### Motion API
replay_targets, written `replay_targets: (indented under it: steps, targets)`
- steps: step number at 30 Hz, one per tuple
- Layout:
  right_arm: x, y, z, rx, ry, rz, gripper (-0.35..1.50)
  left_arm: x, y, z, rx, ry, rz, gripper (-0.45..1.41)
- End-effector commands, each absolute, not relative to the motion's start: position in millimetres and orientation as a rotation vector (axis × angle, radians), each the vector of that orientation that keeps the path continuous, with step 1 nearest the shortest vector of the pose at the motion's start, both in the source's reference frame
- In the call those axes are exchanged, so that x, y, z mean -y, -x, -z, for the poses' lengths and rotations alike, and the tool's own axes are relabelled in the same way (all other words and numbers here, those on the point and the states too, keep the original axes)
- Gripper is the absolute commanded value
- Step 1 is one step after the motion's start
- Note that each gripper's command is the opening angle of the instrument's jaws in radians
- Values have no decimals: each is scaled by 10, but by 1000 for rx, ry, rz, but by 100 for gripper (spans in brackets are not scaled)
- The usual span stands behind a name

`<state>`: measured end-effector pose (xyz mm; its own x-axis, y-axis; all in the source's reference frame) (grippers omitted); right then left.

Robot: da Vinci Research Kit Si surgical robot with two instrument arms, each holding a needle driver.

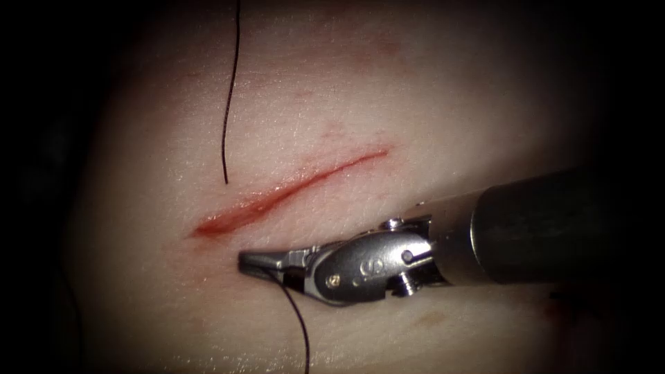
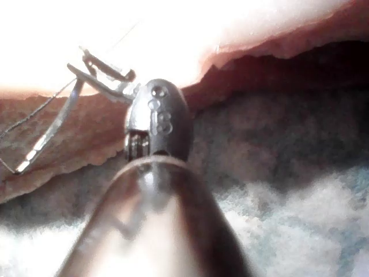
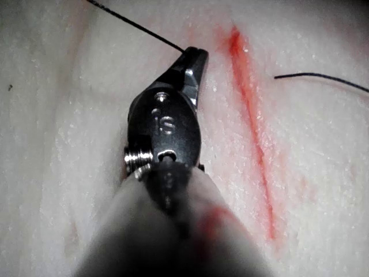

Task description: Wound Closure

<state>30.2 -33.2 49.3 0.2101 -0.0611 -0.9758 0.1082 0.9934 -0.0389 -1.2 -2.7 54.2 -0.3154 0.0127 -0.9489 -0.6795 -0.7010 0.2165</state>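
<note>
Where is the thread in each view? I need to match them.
Endoscope: thread hangs from the right tool's shut jaws, below the cut; another strand lies left.
Right wrist: thread meets those jaws beside the cut.
Left wrist: thread trails from the needle, held near one end by the left tool, outside the tissue.
Shared landmark: the tissue.

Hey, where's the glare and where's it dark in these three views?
Endoscope view: light pools on the tissue round the cut, edges fall dark; right end effector, shut on thread, glints. Left wrist view: glare whites out tissue behind the left end effector, holding the needle near one end, outside the tissue. Right wrist view: evenly lit.
</note>
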Motion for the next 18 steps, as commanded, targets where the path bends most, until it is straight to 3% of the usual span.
replay_targets:
  steps: [1,7,18]
  targets:
    - [359,-297,-487,-1351,-59,143,-35,34,19,-549,-848,1483,-2059,-45]
    - [431,-264,-464,-1327,-110,284,-35,33,30,-551,-834,1490,-2064,-45]
    - [510,-261,-450,-1234,-313,471,-35,35,45,-554,-809,1514,-2075,-45]
